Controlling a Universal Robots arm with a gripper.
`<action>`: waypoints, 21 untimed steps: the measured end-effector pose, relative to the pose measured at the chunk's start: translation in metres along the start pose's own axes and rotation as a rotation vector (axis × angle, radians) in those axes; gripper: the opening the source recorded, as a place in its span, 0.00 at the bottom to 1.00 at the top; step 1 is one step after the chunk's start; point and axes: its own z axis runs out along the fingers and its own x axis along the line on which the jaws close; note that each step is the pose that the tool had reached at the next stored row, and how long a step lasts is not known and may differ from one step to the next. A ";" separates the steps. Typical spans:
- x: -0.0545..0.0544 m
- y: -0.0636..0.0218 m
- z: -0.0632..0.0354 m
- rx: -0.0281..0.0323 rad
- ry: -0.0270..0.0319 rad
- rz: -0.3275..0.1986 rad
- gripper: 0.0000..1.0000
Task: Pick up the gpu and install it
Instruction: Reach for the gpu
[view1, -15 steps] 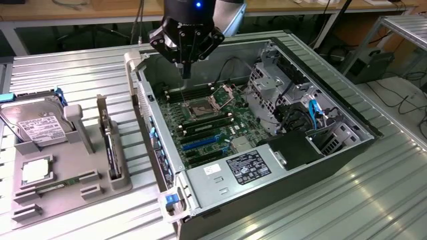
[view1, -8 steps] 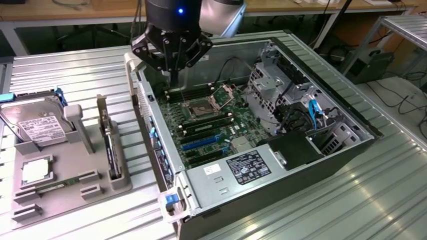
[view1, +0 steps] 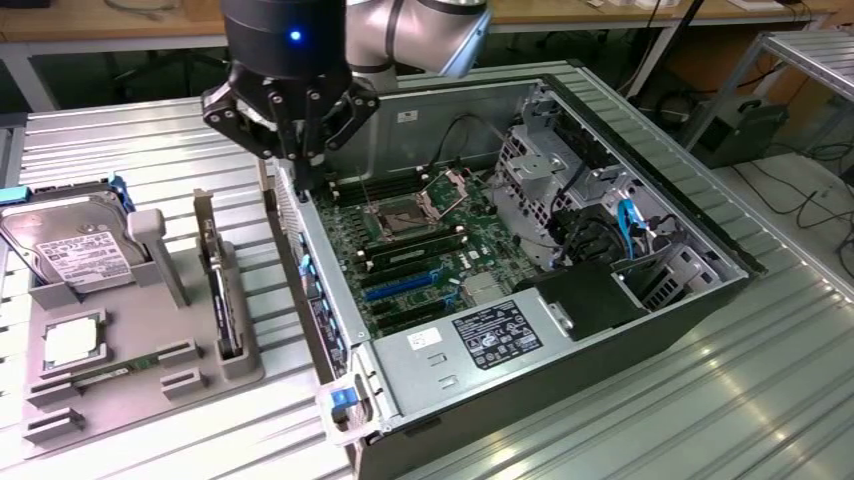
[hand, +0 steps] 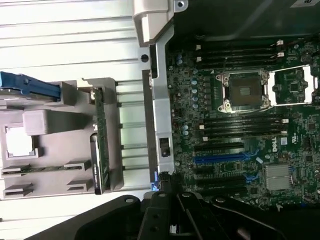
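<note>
The gpu (view1: 222, 290) stands on its edge in a slot of the grey holder (view1: 154, 300) on the exterior view's left, its silver bracket (view1: 204, 218) pointing up at the far end. In the wrist view the gpu (hand: 99, 145) is a thin dark-green strip in that holder (hand: 47, 132). My gripper (view1: 304, 183) hangs over the rear wall of the open computer case (view1: 561, 330), to the right of the gpu and above it. Its fingers look shut with nothing between them. My gripper (hand: 167, 189) is dark over the case wall.
A hard drive (view1: 74, 250), a CPU (view1: 70, 343) and a RAM stick (view1: 120, 372) also sit in the holder. Inside the case lie the motherboard (view1: 427, 250), its CPU socket (hand: 245, 91) and a blue slot (hand: 220, 158). Ribbed metal table (view1: 747, 380) surrounds everything.
</note>
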 end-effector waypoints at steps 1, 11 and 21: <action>0.005 -0.0005 0.0010 0.0002 0.0000 0.000 0.11; 0.051 -0.0046 0.0124 0.0013 0.0000 0.000 0.11; 0.083 -0.0073 0.0201 0.0036 -0.0002 0.000 0.11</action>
